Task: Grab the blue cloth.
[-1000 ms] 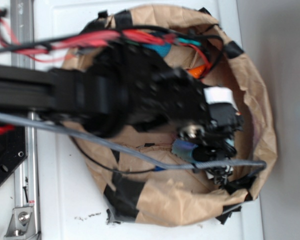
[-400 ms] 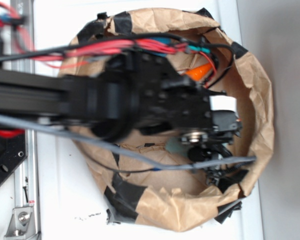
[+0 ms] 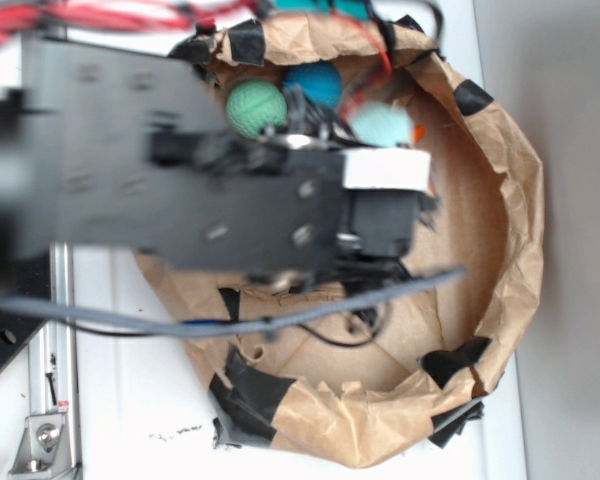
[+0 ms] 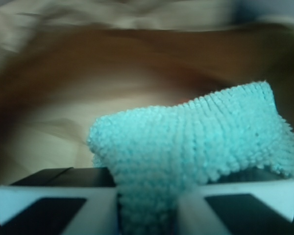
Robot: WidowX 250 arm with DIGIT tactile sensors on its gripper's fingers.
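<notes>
The blue cloth [image 4: 196,142], pale teal and fuzzy, fills the wrist view, bunched into a fold that is pinched between my two white fingers. My gripper [image 4: 149,210] is shut on that fold, and the cloth hangs clear of the blurred brown paper behind it. In the exterior view my black arm [image 3: 230,190] looms large over the paper bowl. A patch of the blue cloth [image 3: 380,125] shows just past the arm's white-labelled end; the fingers themselves are hidden there.
A crumpled brown paper bowl [image 3: 515,230] patched with black tape stands on the white table. Inside, at its far rim, lie a green ball [image 3: 255,108] and a blue ball [image 3: 315,85]. An orange tip [image 3: 418,132] peeks out beside the cloth. A grey cable [image 3: 360,300] crosses the bowl.
The arm has risen toward the camera and shifted toward the bowl's far rim, taking the blue cloth with it. The two balls, covered before, now show.
</notes>
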